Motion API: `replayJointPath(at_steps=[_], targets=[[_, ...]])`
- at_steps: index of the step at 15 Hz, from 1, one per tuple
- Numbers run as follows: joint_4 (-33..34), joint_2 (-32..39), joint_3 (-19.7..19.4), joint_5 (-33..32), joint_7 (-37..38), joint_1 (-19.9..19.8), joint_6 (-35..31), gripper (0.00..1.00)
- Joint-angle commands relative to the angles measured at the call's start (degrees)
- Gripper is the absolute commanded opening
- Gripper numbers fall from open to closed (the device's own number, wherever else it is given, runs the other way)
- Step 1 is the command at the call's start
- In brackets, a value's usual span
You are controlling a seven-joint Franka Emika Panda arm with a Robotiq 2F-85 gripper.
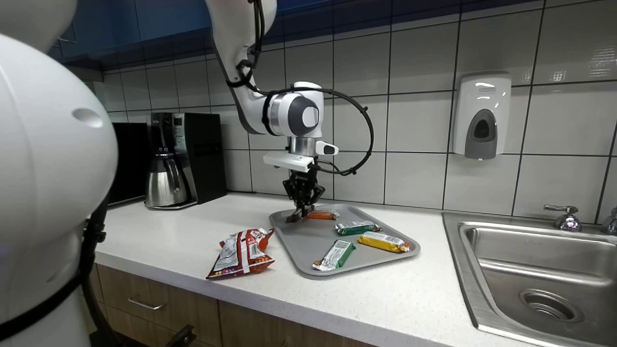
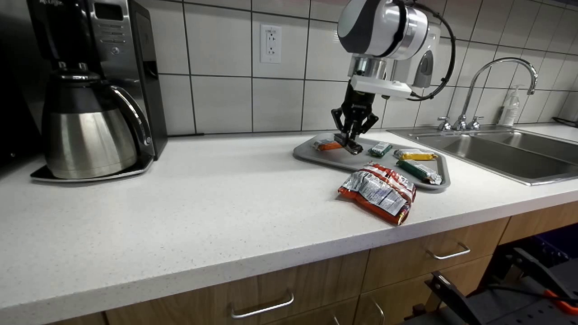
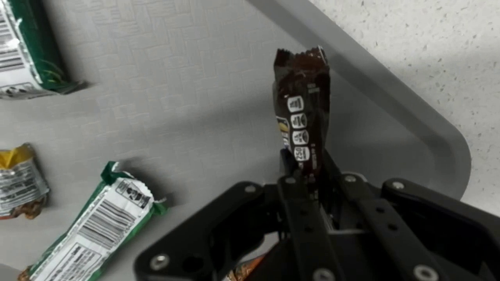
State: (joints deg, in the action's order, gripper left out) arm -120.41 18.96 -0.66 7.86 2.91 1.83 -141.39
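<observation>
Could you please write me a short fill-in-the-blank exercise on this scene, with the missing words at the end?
1. The gripper holds a bar in a dark ____ wrapper.
2. An orange bar and a yellow bar share the tray with green bars, which number ____.
3. On the counter beside the tray lies a bag coloured white and ____.
4. The tray's colour is ____.

Missing words: brown; two; red; grey.

Arm [image 1: 250, 107]: white, smooth, rounded
Joint cap [image 1: 295, 115]: dark grey
Wrist collar [image 1: 302, 145]: silvery metal
Cable [image 1: 371, 135]: black, curved, fixed with black straps [image 1: 266, 113]
Fingers [image 3: 295, 207]: black, with round silver screws [image 3: 159, 262]
</observation>
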Motion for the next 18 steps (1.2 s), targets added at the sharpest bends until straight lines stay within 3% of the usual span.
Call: replayJointPath(at_steps=[1, 6, 7, 8, 16, 18], targets=[[-1.2, 0.2, -0.4, -1.4, 4.7, 0.4, -2.5, 0.04], [-1.3, 2.5, -1.1, -2.2, 9.1, 1.3, -8.1, 0.04], [-1.2, 2.8, -1.2, -2.5, 9.7, 1.5, -8.6, 0.41], [-1.1, 2.9, -1.3, -2.7, 10.3, 1.6, -8.6, 0.42], [0.3, 2.5, -1.1, -2.2, 12.0, 1.6, -4.5, 0.99], [1.2, 2.3, -1.1, -2.0, 12.0, 1.5, -3.5, 1.0]])
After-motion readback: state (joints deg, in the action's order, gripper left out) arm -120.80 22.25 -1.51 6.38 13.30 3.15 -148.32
